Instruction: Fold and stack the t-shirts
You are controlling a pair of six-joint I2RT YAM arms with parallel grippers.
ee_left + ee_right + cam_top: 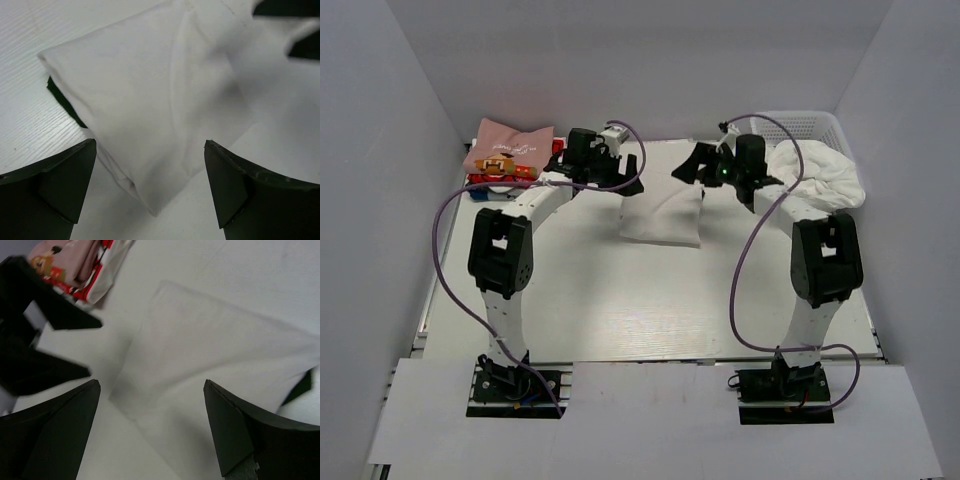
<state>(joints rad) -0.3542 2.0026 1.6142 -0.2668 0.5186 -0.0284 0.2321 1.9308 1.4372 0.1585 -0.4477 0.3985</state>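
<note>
At the upper left of the top view a small stack sits on the table (pixel 620 300): a folded pink shirt (pixel 510 143) on top, with the red and white shirts (pixel 483 181) showing only as an edge beneath it.

Just right of the stack, the left gripper (pixel 150 145) is over the upper-left corner of the folded off-white shirt (pixel 662 215). Its fingers are spread wide and hold nothing. They do not touch the cloth.

The off-white shirt lies flat on the table at the upper middle of the top view, between the two grippers. It is folded into a compact block a little wider than it is deep, so its long axis runs roughly left to right across the frame, with the lower edge dipping slightly toward the right. In the left wrist view one folded corner points down toward the bottom of the frame, between the fingers, and a dark green strip (pixel 62 100) pokes out from under the left edge.

The right gripper (pixel 151 384) is at the shirt's upper-right corner, also spread wide and empty. Its wrist view looks across the folded shirt to the stack at the upper left.

At the upper right of the top view stands a white basket (pixel 820 122) with a heap of white cloth (pixel 820 170) spilling over its near rim.
</note>
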